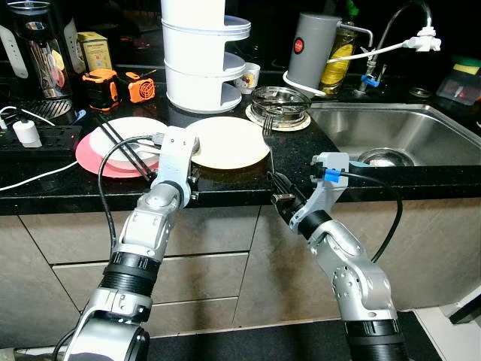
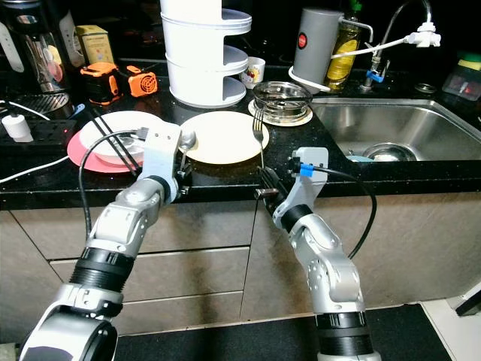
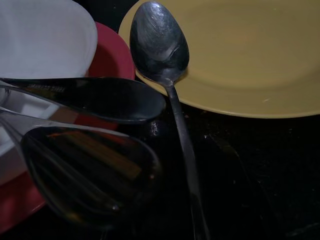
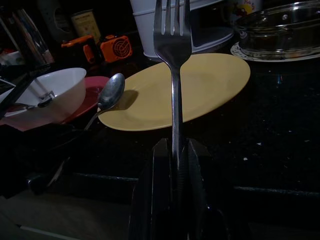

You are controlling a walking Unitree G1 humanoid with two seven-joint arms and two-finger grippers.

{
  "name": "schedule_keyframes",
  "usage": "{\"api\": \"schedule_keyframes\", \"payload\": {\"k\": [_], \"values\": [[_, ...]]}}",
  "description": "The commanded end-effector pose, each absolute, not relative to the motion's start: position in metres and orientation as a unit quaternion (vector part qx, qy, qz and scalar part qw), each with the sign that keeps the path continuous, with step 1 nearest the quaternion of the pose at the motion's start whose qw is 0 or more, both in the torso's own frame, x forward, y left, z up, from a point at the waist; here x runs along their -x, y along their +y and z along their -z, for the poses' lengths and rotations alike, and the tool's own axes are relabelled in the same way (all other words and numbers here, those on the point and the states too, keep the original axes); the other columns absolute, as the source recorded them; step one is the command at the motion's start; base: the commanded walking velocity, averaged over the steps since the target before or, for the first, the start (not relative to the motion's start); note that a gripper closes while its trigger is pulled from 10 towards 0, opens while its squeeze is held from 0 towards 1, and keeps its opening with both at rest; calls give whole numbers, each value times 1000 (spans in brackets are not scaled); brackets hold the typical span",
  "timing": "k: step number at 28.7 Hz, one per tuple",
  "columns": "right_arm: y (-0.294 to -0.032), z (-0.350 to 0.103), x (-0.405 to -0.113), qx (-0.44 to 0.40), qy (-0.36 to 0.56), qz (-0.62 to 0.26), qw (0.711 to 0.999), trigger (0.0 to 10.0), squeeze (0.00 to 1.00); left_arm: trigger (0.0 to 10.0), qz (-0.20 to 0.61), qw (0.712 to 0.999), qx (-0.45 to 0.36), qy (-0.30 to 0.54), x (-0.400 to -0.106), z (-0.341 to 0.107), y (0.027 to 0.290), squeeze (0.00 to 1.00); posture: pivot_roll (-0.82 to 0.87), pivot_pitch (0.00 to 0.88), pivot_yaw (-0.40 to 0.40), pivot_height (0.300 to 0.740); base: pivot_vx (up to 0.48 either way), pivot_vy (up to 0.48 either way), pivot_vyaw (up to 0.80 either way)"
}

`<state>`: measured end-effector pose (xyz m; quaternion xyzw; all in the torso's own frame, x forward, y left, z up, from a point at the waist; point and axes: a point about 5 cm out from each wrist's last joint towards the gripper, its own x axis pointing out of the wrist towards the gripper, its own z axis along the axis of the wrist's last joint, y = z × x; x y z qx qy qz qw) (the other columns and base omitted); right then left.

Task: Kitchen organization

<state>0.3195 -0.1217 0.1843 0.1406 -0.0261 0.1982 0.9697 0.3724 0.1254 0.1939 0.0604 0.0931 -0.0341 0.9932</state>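
The fork (image 4: 172,60) stands upright in the right gripper (image 4: 172,165), its handle clamped between the two black fingers and its tines pointing up, just in front of the black counter's (image 1: 225,184) edge. In the head views the fork's tines (image 2: 257,124) rise beside the right rim of the yellow plate (image 1: 229,141), which lies flat on the counter. The right arm reaches up from below with its elbow bent, the wrist tilted toward the counter edge near the sink (image 1: 398,131).

The left arm is raised the same way, forearm slanting up, its wrist at the counter edge between the yellow plate and the red plate (image 1: 94,159). The left gripper (image 2: 180,169) holds a spoon (image 3: 160,45) by the handle; the spoon's bowl rests over the yellow plate's left rim. A white bowl (image 4: 55,90) sits on the red plate with black chopsticks (image 1: 124,147) laid across it.

Behind the plates stand a white tiered rack (image 1: 203,56), a glass dish (image 1: 279,101) and a grey canister (image 1: 312,49).
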Motion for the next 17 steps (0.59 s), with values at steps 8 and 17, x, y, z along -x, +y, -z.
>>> {"api": "schedule_keyframes", "payload": {"k": [8, 17], "values": [[-126, -195, -320, -140, -42, -194, 970, 10000, 0, 10000, 46, 990, -40, 125, -373, -188, 122, 0, 61, 0, -62, 740, 0, 0, 0], [-126, -198, -321, -139, -46, -194, 970, 10000, 0, 0, 70, 987, -22, 145, -372, -184, 117, 0, 61, 0, -64, 740, 0, 0, 0]]}}
